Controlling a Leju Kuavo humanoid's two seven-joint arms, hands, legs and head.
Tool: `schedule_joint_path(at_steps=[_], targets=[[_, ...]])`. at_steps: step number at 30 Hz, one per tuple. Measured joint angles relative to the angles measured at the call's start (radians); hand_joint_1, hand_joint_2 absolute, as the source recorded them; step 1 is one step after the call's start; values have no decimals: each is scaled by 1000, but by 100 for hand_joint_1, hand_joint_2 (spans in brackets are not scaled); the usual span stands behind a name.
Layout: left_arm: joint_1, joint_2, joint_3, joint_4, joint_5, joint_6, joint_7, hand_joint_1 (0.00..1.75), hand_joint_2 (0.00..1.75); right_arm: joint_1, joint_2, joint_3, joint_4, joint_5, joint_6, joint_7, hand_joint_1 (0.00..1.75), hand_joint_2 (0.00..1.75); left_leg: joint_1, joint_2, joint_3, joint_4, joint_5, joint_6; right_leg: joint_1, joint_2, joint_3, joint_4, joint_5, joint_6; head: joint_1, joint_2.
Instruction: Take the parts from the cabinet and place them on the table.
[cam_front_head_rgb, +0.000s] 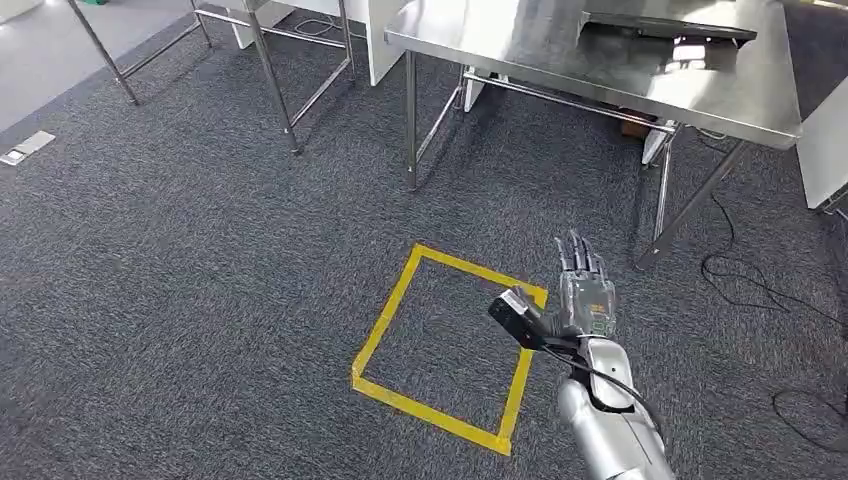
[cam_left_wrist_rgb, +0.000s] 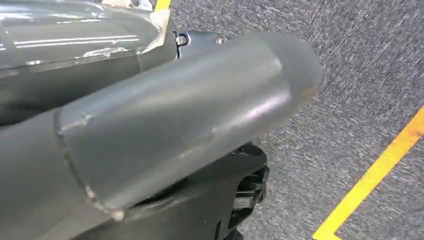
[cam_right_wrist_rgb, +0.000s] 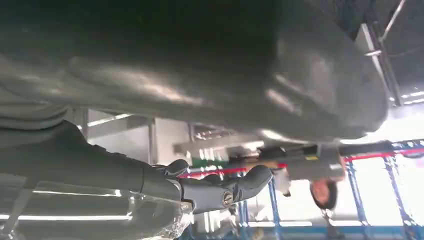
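My right hand (cam_front_head_rgb: 582, 290) reaches forward over the grey carpet, fingers straight and spread, the dark thumb (cam_front_head_rgb: 515, 312) sticking out to its left. It holds nothing. In the right wrist view the thick grey thumb (cam_right_wrist_rgb: 200, 65) lies apart from the darker fingers (cam_right_wrist_rgb: 220, 187), with nothing between them. The steel table (cam_front_head_rgb: 560, 60) stands ahead at the upper right. My left hand (cam_left_wrist_rgb: 165, 125) hangs over the carpet, its thumb stretched out and nothing seen in it.
A square of yellow tape (cam_front_head_rgb: 385, 325) marks the carpet just left of my right hand. A flat dark object (cam_front_head_rgb: 665, 25) lies on the steel table. Another metal frame (cam_front_head_rgb: 270, 70) stands at the upper left. Black cables (cam_front_head_rgb: 760, 290) trail on the floor at the right. A person (cam_right_wrist_rgb: 325, 192) stands far off.
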Motion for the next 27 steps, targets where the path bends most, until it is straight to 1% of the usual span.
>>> schedule_joint_path(at_steps=[1, 2, 3, 4, 5, 6, 7, 8, 9, 10, 11, 12, 13, 14, 15, 16, 17, 18, 19, 20, 21, 22, 23, 24, 25, 26, 27], targets=[[1, 0, 3, 1, 2, 2, 1, 0, 0, 7, 0, -5, 4, 0, 0, 0, 0, 0, 1, -3, -2, 0, 3, -4, 2, -3, -1, 1, 2, -3, -1, 0], [2, 0, 5, 2, 9, 9, 1, 0, 0, 17, -1, -16, 8, 0, 0, 0, 0, 0, 4, -11, -2, -6, 8, -12, 5, -10, -1, 3, 4, -7, 0, 0], [2, 1, 10, 3, 19, 23, 5, 0, 0, 25, 1, -38, 19, 3, 0, 0, 0, 0, -1, -21, -3, -6, 10, -18, -4, -19, 0, -8, 12, -16, 0, 0], [4, 0, 17, 4, 27, 34, 8, 0, 0, 34, 3, -63, 35, 11, -1, -1, 0, 0, -2, 14, -10, 9, -8, -20, -8, -33, 3, -13, 18, -21, -1, 0], [4, 0, 23, 5, 34, 49, 10, 0, 0, 51, 5, -99, 55, 30, -2, -4, 0, 0, -3, 47, -27, 52, -46, -24, -10, -41, 2, -14, 20, -25, -11, 0], [3, -1, 29, 5, 42, 63, 16, 0, 0, 73, 4, -146, 79, 51, -2, -4, 0, 0, 0, 68, -60, 131, -95, -29, -8, -55, 2, -14, 19, -26, -13, 0], [4, -1, 35, 5, 46, 78, 20, 0, 0, 97, 4, -194, 108, 73, -3, -8, 0, 0, 1, 79, -96, 213, -136, -33, -6, -73, 0, -14, 19, -26, -13, 0], [4, -1, 38, 6, 48, 91, 23, 0, 0, 117, 3, -241, 138, 97, -3, -3, 0, 0, 1, 85, -121, 271, -159, -36, -5, -87, -2, -13, 19, -26, -13, 0], [6, -1, 43, 6, 49, 110, 24, 0, 0, 130, 3, -286, 180, 122, -2, 16, 0, 0, 2, 89, -128, 297, -163, -37, -5, -101, -4, -13, 19, -26, -13, 0], [6, -1, 46, 6, 50, 128, 32, 0, 0, 139, 4, -325, 229, 146, 1, 48, 0, 0, 3, 90, -111, 275, -146, -37, -5, -114, -5, -13, 19, -26, -13, 0], [6, -1, 50, 6, 50, 148, 49, 0, 0, 146, 4, -357, 284, 167, 19, 90, 0, 0, 4, 95, -67, 207, -111, -35, -5, -126, -5, -13, 19, -26, -13, 0], [6, -1, 50, 6, 48, 165, 63, 0, 0, 153, 4, -376, 325, 180, 42, 117, 0, 0, 4, 106, -11, 120, -76, -32, -5, -134, -4, -13, 18, -26, -13, 0], [5, -2, 50, 6, 40, 184, 84, 0, 0, 168, 10, -393, 364, 188, 70, 155, 0, 0, 2, 140, 49, 30, -52, -26, -3, -141, -2, -12, 18, -25, -14, 0], [2, -4, 50, 6, 27, 204, 112, 0, 0, 184, 15, -405, 391, 195, 101, 183, 0, 0, -8, 175, 67, -8, -68, -21, 7, -149, -3, -11, 15, -21, -13, 0], [1, -5, 48, 7, 11, 223, 145, 0, 0, 199, 20, -412, 416, 201, 139, 206, 0, 0, -7, 157, 63, -9, -60, -12, 9, -154, -3, -10, 14, -17, -8, 0], [1, -7, 47, 8, 0, 244, 178, 0, 0, 210, 27, -419, 443, 210, 180, 227, 0, 0, -10, 149, 60, -8, -60, -11, 8, -162, -1, -9, 14, -16, -6, 0], [1, -10, 45, 9, -10, 262, 209, 0, 0, 222, 36, -422, 461, 221, 215, 245, 0, 0, -12, 141, 58, -9, -60, -6, 7, -169, 1, -11, 13, -11, -6, 0], [0, -12, 39, 10, -24, 288, 247, 0, 0, 234, 48, -424, 477, 232, 258, 267, 0, 0, -10, 127, 58, -16, -55, 2, 11, -181, 5, -10, 11, -6, -6, 0], [-2, -16, 32, 10, -29, 306, 269, 0, 0, 245, 53, -425, 489, 238, 285, 281, 0, 0, -1, 118, 63, -21, -47, 10, 2, -140, -9, 5, -1, 2, -6, 0], [-4, -17, 28, 10, -35, 317, 287, 0, 0, 254, 63, -425, 506, 246, 311, 292, 0, 0, 1, 110, 60, -21, -44, 15, -1, -93, -22, 39, -26, 2, -3, 0], [-6, -18, 22, 11, -41, 320, 298, 0, 0, 263, 67, -425, 521, 252, 335, 300, 0, 0, 1, 101, 56, -21, -41, 20, -3, -69, -49, 106, -63, -3, 0, 0], [-7, -19, 15, 11, -45, 323, 311, 0, 0, 274, 73, -425, 536, 257, 364, 309, 0, 0, 1, 87, 53, -21, -38, 22, -5, -59, -85, 189, -99, -6, -1, 0], [-8, -19, 13, 11, -46, 325, 325, 0, 0, 284, 77, -425, 545, 264, 391, 314, 0, 0, 1, 72, 49, -20, -37, 23, -6, -55, -119, 266, -128, -6, 1, 0], [-9, -19, 8, 13, -48, 326, 348, 0, 0, 291, 83, -425, 555, 273, 431, 320, 0, 0, 1, 57, 46, -20, -34, 22, -8, -53, -140, 315, -139, 0, 2, 0], [-11, -19, 1, 14, -54, 325, 367, 0, 0, 293, 88, -425, 562, 282, 469, 324, 0, 0, 2, 42, 45, -20, -32, 19, -13, -52, -132, 304, -128, 9, 2, 0], [-12, -20, -5, 14, -59, 319, 389, 0, 0, 293, 92, -424, 567, 284, 503, 328, 0, 0, 3, 29, 45, -19, -30, 16, -17, -50, -105, 251, -103, 19, 3, 0], [-15, -23, -15, 15, -67, 298, 438, 0, 0, 291, 97, -422, 570, 286, 569, 331, 0, 0, 5, 15, 45, -18, -28, 12, -23, -42, -52, 150, -62, 32, 3, 0]])
